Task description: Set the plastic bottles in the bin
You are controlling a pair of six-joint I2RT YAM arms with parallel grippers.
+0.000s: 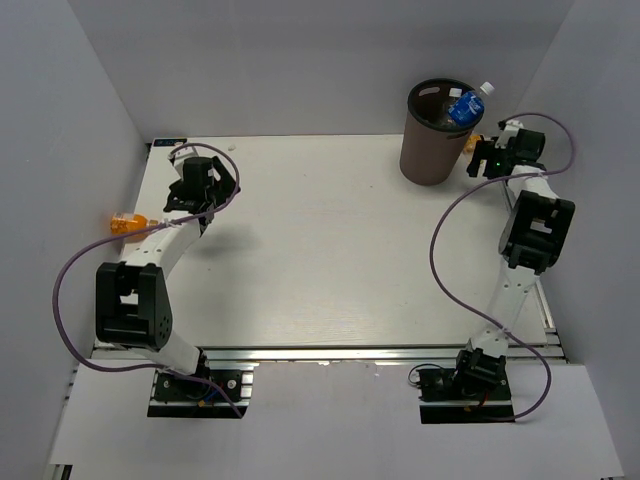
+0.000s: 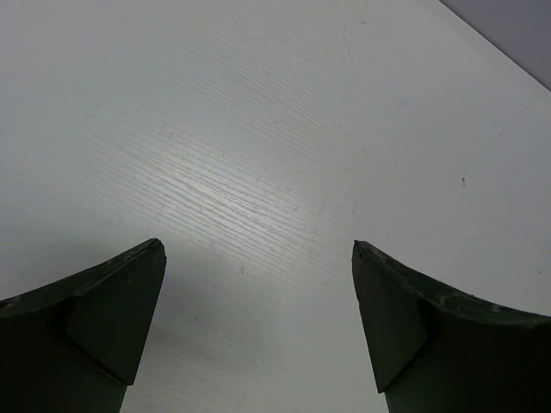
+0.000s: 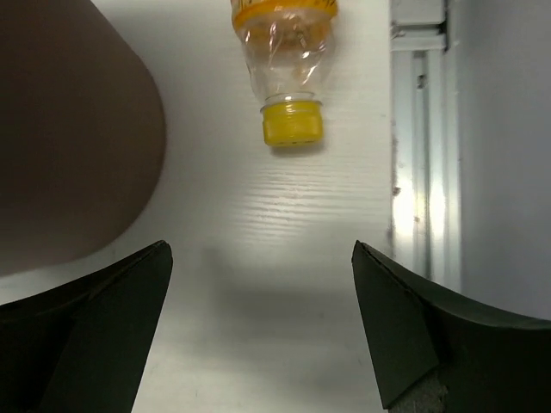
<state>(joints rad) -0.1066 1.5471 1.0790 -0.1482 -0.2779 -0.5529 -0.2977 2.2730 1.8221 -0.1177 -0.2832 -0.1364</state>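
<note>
1. The right fingers [image 3: 142, 284] are gaping wide open, holding nothing.
2. The yellow-capped bottle [image 3: 284, 52] is lying on the worktop [image 3: 284, 224] at 12 o'clock from them, cap pointing back at them.
3. The bin [image 3: 69, 129] is standing near, at 10 o'clock.
4. The left fingers [image 2: 112, 301] are gaping open too, far from this bottle.

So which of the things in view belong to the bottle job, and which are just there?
Job: bin; blue-label bottle, poking out of the bin; orange bottle, far left; yellow-capped bottle, lying beside the bin.
Just there: purple cables; metal rail, far right.
</note>
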